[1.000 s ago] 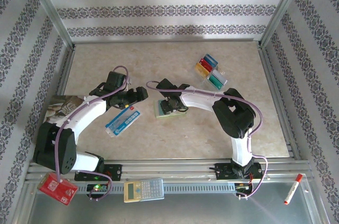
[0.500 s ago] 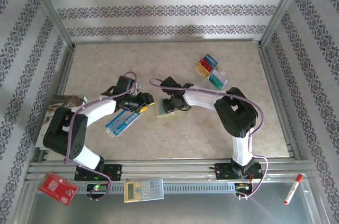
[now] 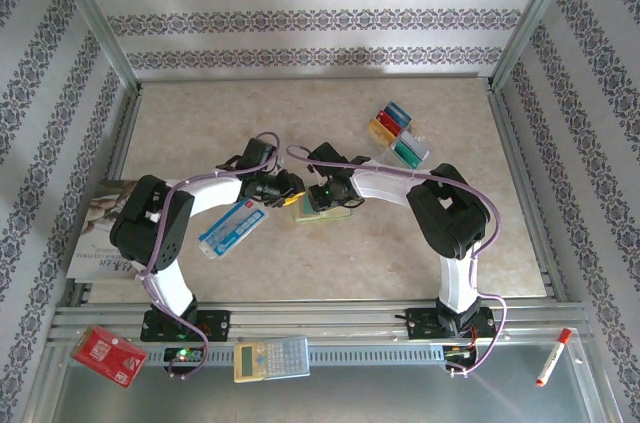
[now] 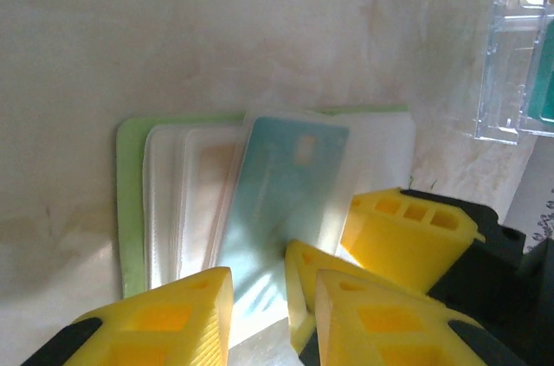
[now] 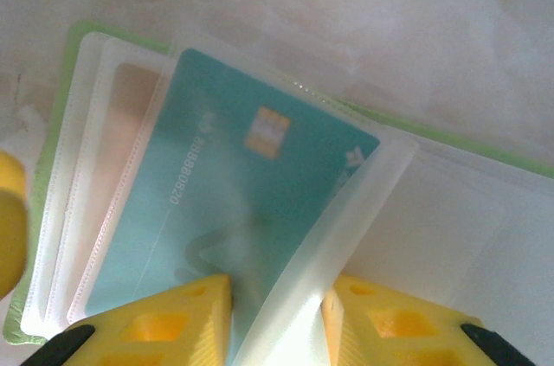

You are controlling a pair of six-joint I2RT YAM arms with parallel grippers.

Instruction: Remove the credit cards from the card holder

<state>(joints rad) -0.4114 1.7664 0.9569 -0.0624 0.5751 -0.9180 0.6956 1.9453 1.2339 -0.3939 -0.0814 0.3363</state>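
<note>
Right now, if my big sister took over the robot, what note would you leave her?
Left claw: open, jaws either side of the teal card's edge.
Right claw: open, astride the same card's clear sleeve.
Wallet: lying open, teal card inside its sleeve.
Done: other cards sit in the clear box.
Left: pull the teal card out, then check the sleeves behind it.
</note>
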